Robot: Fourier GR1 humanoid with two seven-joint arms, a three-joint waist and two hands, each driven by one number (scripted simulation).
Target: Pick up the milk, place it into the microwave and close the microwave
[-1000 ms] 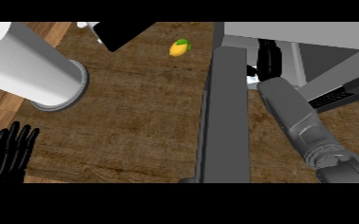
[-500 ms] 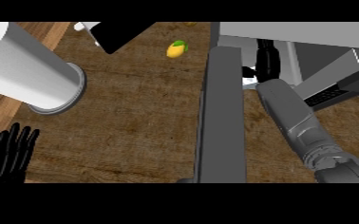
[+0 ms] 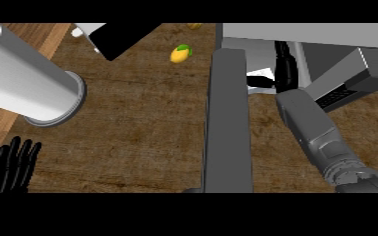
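Evidently the placing step is in hand. The right hand (image 3: 285, 67) reaches up from the table's (image 3: 133, 145) near right edge into the open mouth of the microwave (image 3: 295, 30), which stands at the far right. A small white patch that I take for the milk (image 3: 258, 74) shows just beside the hand, between it and the hinge end of the microwave door (image 3: 227, 120). Most of the carton is hidden, so I cannot tell whether the hand is clamped on it or apart from it.

The door stands wide open, a long grey slab running from the microwave toward the near edge. The left hand (image 3: 18, 162) rests at the near left corner, fingers straight and apart, holding nothing.

Next, I judge, the milk must be set down inside and released, if it is not already. The right arm must then draw back out of the opening without brushing the carton. Only then can the door be swung shut, with a push on its outer face. A grey cylinder (image 3: 37, 90) at the left edge and a yellow-green fruit (image 3: 179, 54) near the far edge lie well apart from all this.
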